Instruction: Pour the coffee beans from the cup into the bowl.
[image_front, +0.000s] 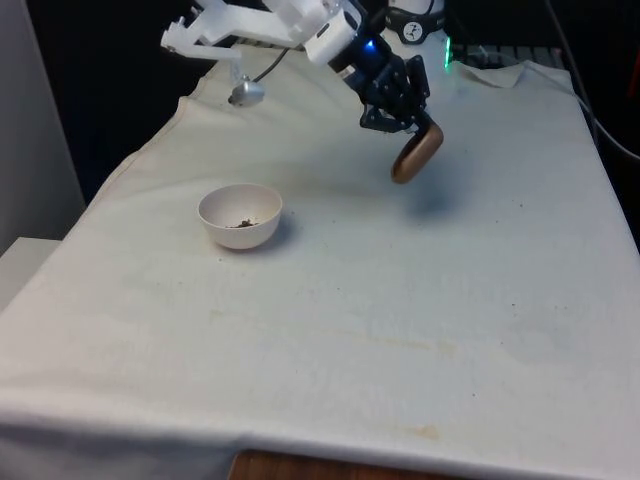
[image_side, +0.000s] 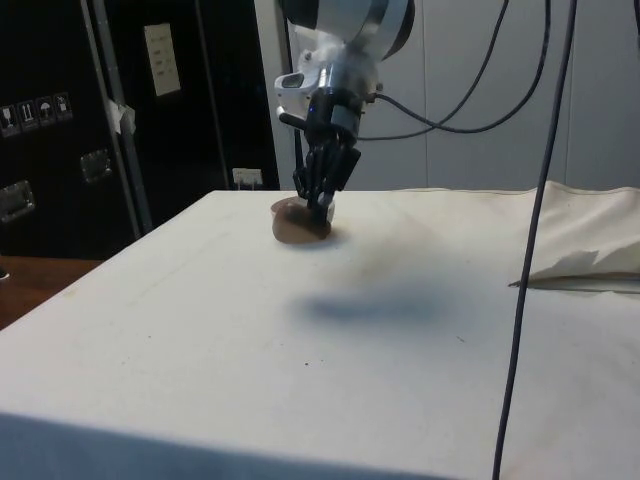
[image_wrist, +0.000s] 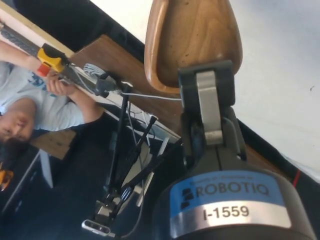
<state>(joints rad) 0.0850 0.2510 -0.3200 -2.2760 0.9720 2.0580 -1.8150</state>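
A white bowl (image_front: 240, 215) stands on the cloth toward the front view's left, with a few dark coffee beans at its bottom. My gripper (image_front: 408, 128) hangs above the table's far middle, well off to the bowl's right in the front view, shut on the rim of a brown wooden cup (image_front: 418, 152). The cup is tipped far over and held clear of the cloth. In the side view the cup (image_side: 300, 222) hangs under the gripper (image_side: 322, 200), casting a shadow on the cloth. In the wrist view the cup (image_wrist: 195, 35) shows bare wood, with one finger (image_wrist: 207, 100) pressed on its wall.
A small metal object (image_front: 245, 93) hangs from my arm near the table's far left corner in the front view. Bunched cloth (image_side: 590, 250) and a hanging cable (image_side: 530, 230) sit at the side view's right. A person (image_wrist: 35, 105) and a tripod (image_wrist: 125, 165) appear beyond the table edge.
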